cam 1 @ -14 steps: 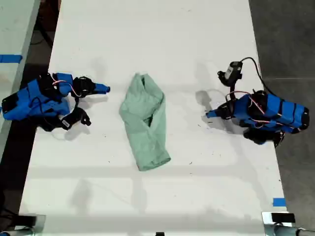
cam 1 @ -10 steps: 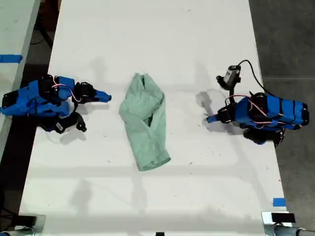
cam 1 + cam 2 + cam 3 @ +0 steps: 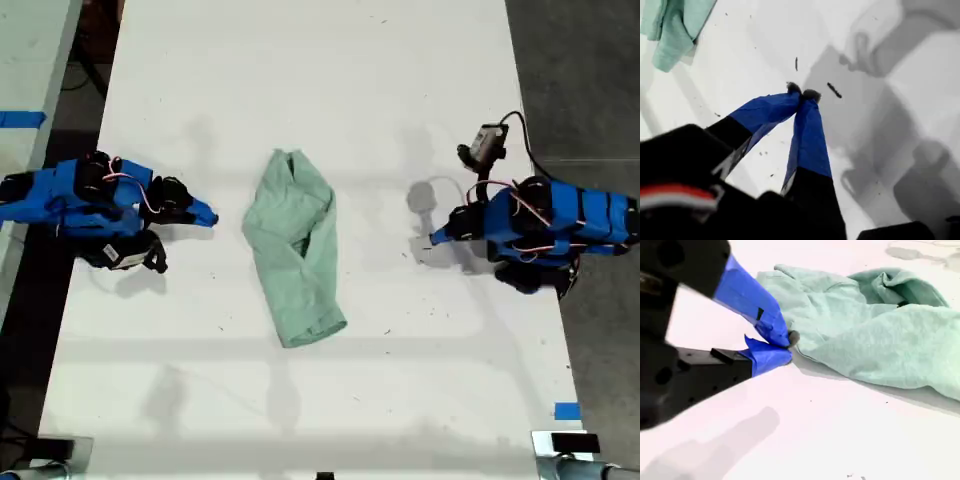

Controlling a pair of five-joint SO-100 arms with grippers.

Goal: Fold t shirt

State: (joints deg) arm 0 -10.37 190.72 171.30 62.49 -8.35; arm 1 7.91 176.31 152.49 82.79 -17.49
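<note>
One t shirt (image 3: 294,248) between two pincers, first (image 3: 802,92) and second (image 3: 789,346), both pressed together, empty.

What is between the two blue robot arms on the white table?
In the exterior view, the t shirt lies crumpled between my second gripper and my first gripper.

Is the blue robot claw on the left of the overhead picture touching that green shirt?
Apart. The exterior view shows a strip of bare white table between my second gripper and the nearest edge of the t shirt.
</note>
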